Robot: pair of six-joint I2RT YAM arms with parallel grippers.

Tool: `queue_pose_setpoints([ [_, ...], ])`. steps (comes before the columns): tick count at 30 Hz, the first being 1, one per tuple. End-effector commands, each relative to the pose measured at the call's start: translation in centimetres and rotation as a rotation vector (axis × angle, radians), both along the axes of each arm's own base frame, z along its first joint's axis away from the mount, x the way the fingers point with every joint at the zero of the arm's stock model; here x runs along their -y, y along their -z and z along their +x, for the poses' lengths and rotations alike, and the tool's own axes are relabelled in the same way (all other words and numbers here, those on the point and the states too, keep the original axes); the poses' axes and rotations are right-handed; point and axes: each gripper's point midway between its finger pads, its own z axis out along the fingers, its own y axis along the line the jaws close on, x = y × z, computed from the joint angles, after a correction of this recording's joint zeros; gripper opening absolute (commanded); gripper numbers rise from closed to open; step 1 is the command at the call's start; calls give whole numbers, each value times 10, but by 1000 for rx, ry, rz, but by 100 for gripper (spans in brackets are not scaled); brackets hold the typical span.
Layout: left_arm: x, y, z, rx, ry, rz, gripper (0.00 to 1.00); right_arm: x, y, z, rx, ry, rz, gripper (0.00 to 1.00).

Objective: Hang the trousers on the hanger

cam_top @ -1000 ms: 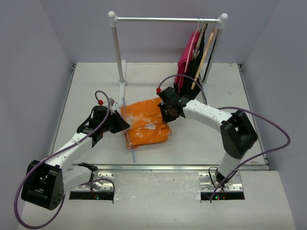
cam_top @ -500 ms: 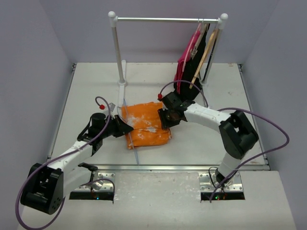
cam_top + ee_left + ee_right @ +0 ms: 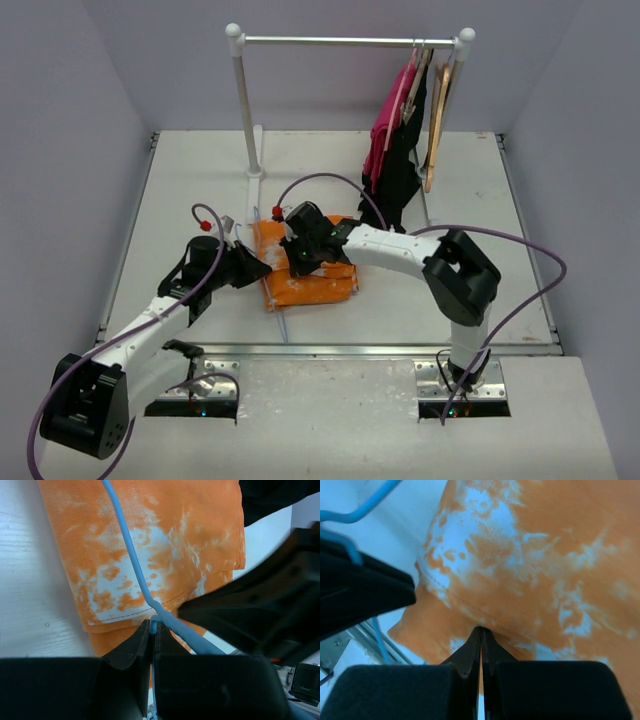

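The orange trousers [image 3: 320, 285] with white blotches lie folded on the table between the two arms. They fill the left wrist view [image 3: 165, 540] and the right wrist view [image 3: 545, 555]. The thin pale blue hanger [image 3: 131, 550] lies across the trousers, and a bit of its wire pokes out below them [image 3: 284, 322]. My left gripper [image 3: 258, 268] is at the trousers' left edge, shut on the hanger wire [image 3: 152, 625]. My right gripper [image 3: 298, 262] is over the folded cloth, shut on a fold of the trousers [image 3: 481, 630]. The hanger wire also shows at the upper left of the right wrist view [image 3: 370, 502].
A white clothes rail [image 3: 245, 100] stands at the back. A pink garment [image 3: 385, 130], a black garment [image 3: 400, 175] and a tan wooden hanger [image 3: 437, 120] hang at its right end. A metal rail [image 3: 330, 350] runs along the table's near edge.
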Motion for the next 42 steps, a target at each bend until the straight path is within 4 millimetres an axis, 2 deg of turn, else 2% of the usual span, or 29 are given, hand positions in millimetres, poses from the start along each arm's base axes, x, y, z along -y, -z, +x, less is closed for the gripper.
queue_pose_setpoints([
  [1, -13, 12, -4, -45, -72, 31, 0, -39, 0, 12, 8, -22, 86, 0],
  [3, -24, 20, -4, -81, -132, 70, 0, -23, 34, 2, -61, 24, -15, 0],
  [5, -35, 28, -4, -115, -202, 106, 0, -6, 55, -11, -120, 62, -90, 0],
  [7, -39, 30, -4, -120, -230, 113, 0, 20, 83, -25, -157, 97, -205, 0],
  [10, -38, 25, -3, -104, -230, 98, 0, 49, 102, -36, -181, 125, -333, 0],
  [13, -34, 21, -4, -83, -203, 85, 0, 53, 101, -37, -165, 124, -338, 0],
  [14, -30, 17, -5, -61, -171, 74, 0, 31, 86, -35, -150, 76, -213, 0],
  [16, -22, 15, -6, -45, -122, 54, 0, 0, 43, -44, -164, -7, -26, 0],
  [20, -16, 18, -8, -46, -80, 40, 0, -25, -17, -43, -97, -51, 153, 0],
  [22, -16, 20, -9, -46, -73, 40, 0, -30, -34, -52, -102, -81, 213, 0],
  [24, -15, 21, -9, -48, -69, 41, 0, -32, -31, -60, -123, -104, 218, 0],
  [25, -15, 21, -9, -49, -68, 41, 0, -33, -26, -65, -141, -115, 213, 0],
  [27, -15, 22, -8, -51, -69, 40, 0, -33, 0, -75, -197, -130, 193, 0],
  [28, -14, 21, -8, -52, -67, 37, 0, -28, 24, -80, -241, -122, 158, 0],
  [30, -14, 20, -8, -48, -68, 32, 0, -24, 51, -84, -270, -107, 112, 0],
  [32, -13, 17, -8, -40, -65, 24, 0, -16, 89, -86, -300, -87, 49, 0],
  [34, -12, 13, -7, -30, -63, 17, 0, -10, 107, -85, -313, -68, -3, 0],
  [35, -13, 12, -7, -29, -67, 20, 0, -8, 111, -83, -306, -62, -25, 0],
  [39, -32, 18, -9, -60, -162, 78, 0, 31, 126, -80, -278, 43, -195, 0],
  [40, -37, 18, -9, -60, -191, 89, 0, 42, 123, -78, -255, 74, -223, 0],
  [42, -39, 21, -10, -59, -198, 79, 0, 42, 106, -79, -242, 72, -196, 0],
])
